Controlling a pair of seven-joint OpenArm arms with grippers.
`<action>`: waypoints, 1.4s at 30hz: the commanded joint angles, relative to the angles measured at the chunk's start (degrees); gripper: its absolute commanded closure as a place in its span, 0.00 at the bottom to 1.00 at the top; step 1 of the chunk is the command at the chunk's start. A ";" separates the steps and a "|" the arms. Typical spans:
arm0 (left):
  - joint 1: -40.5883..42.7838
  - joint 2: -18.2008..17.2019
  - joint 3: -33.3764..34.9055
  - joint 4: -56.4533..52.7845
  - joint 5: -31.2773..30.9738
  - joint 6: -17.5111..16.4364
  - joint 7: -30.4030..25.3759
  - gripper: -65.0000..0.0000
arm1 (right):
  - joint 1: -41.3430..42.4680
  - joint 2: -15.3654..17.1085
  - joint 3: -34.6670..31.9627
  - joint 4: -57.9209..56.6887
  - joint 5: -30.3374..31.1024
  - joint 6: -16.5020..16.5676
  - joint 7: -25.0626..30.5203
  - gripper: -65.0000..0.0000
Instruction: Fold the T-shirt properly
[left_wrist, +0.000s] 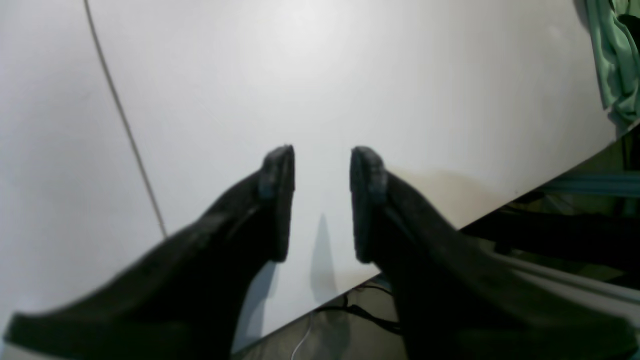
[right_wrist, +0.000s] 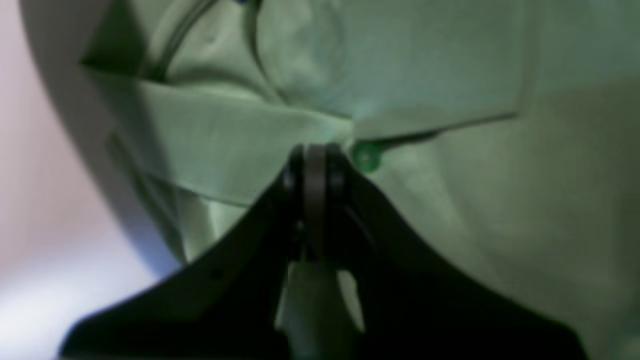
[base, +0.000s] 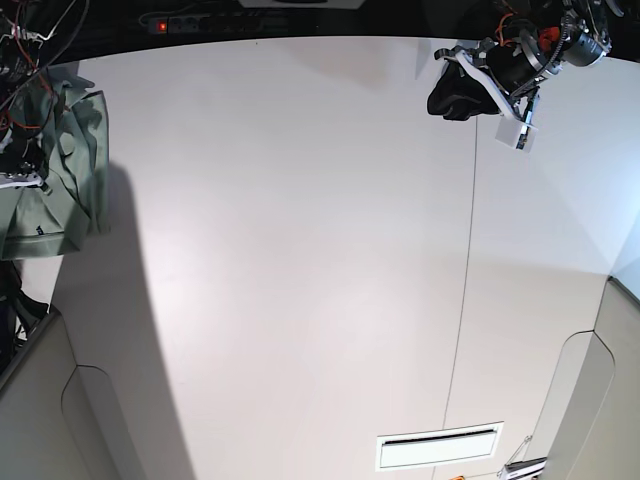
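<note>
Right end effector (right_wrist: 315, 155): clamped on T-shirt (right_wrist: 450, 210) near collar; thin fabric may slip.
Left end effector (left_wrist: 322, 200): agape, empty, above table (base: 300, 250).

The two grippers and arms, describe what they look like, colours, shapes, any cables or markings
Both grippers have matte black fingers that taper to flat, ribbed pads: the left gripper and the right gripper match. In the base view, the left arm shows black housing, a white bracket, an orange part and silver metal near its joint. Dark and red cables hang by the right arm.
</note>
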 joint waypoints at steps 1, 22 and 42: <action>0.20 -0.37 -0.17 1.03 -0.96 -0.42 -0.83 0.69 | 1.57 1.49 0.39 3.69 0.94 0.35 1.31 1.00; 3.17 -1.62 -3.39 1.90 -13.05 -2.42 13.84 1.00 | -20.28 1.51 0.39 43.41 4.83 14.36 -10.58 1.00; 31.47 -18.75 -7.10 -0.94 -13.81 -2.42 15.04 1.00 | -55.39 5.88 0.20 41.46 21.57 27.52 -24.46 1.00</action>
